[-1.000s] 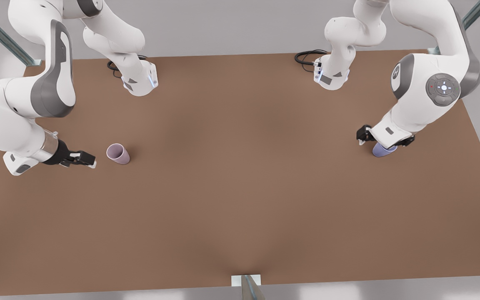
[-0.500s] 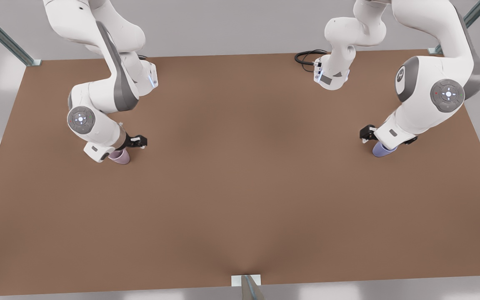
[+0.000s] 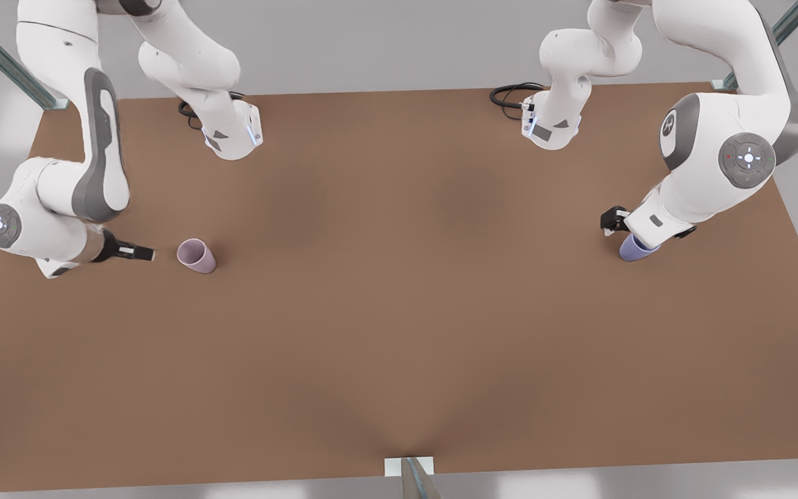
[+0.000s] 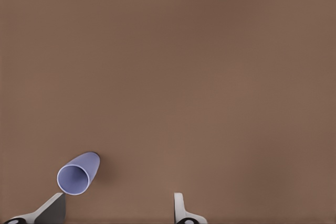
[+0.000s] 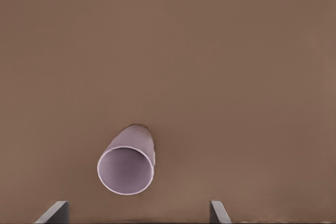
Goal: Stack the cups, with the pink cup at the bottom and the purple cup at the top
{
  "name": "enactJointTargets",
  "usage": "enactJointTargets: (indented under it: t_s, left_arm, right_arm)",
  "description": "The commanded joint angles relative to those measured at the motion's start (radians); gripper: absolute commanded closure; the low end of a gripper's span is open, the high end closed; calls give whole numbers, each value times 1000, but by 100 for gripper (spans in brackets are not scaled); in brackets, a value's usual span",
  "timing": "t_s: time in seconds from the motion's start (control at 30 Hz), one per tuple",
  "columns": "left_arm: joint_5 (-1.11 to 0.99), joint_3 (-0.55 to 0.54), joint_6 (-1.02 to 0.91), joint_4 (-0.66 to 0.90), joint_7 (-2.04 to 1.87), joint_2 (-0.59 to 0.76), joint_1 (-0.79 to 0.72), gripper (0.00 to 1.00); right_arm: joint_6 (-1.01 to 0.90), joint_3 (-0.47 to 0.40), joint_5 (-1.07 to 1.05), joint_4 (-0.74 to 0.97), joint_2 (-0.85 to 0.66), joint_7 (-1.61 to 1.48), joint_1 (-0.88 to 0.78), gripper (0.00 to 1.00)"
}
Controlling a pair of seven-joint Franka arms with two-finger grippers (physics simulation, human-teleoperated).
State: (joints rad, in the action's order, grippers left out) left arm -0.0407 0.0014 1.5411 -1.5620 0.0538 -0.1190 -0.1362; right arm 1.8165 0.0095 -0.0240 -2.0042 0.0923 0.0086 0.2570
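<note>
Two cups upright on the brown bench (image 3: 399, 333), well apart: pink cup (image 3: 196, 256) toward the front view's left, purple cup (image 3: 637, 247) toward the front view's right.

Left hand (image 4: 118, 208) is at the purple cup, fingers spread wide. The cup (image 4: 79, 175) sits off toward one fingertip (image 4: 52, 207), not centred in the gap, touching nothing as far as I can tell. In the front view this hand (image 3: 617, 225) hangs right over the cup and covers its rim.

Right hand (image 5: 139, 213) is by the pink cup, fingers spread, nothing held. The cup (image 5: 127, 162) lies ahead of the fingers, roughly between their lines, mouth open to the camera. In the front view the hand (image 3: 143, 254) reaches in level from the side, just beside the cup with bench visible between them.

Key relation: both cups stand with long axis vertical, each nearest its own arm. Purple must travel across to pink, so the left hand likely needs to re-centre on purple before closing.
</note>
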Motion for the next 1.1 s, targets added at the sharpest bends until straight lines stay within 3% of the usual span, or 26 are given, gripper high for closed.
enactJointTargets:
  t_s: [0.0, 0.07, 0.17, 0.2, 0.53, 1.07]
  left_arm:
    - [-1, 0, -4, 0, 0, 1, 0, 0]
    - [-1, 0, -4, 0, 0, -1, -2, 0]
    - [1, -1, -4, 0, 0, -1, 0, 0]
    - [1, -1, -4, 2, 0, 1, -2, 0]
    - [1, -1, -3, 0, 0, -2, 0, 0]
    - [1, -1, -4, 0, 0, -2, -2, 0]
  right_arm:
    - [-63, 1, -20, -1, 14, -179, -18, 0]
    - [-98, 4, -37, 47, 79, -179, -22, 0]
    - [-290, 26, -63, 321, 267, -157, -28, 0]
    - [-304, 33, -65, 321, 270, -154, -30, 0]
    - [-309, 47, -68, 157, 239, -171, -25, 0]
    - [202, 36, -36, -176, 150, -157, -16, 0]
